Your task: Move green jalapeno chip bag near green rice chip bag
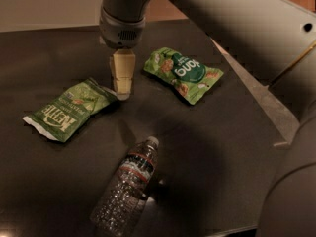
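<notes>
The green jalapeno chip bag, olive-green with white "KETTLE" lettering, lies flat on the dark table at the left. The green rice chip bag, bright green with a dark round "dang" label, lies to the right of centre, apart from the first bag. My gripper hangs from the grey wrist between the two bags. Its tip is just off the right end of the jalapeno bag and well above the table. It holds nothing that I can see.
A clear plastic water bottle lies on its side near the front of the table. My arm's large grey links fill the upper right and right side. The table's right edge runs diagonally behind the rice bag.
</notes>
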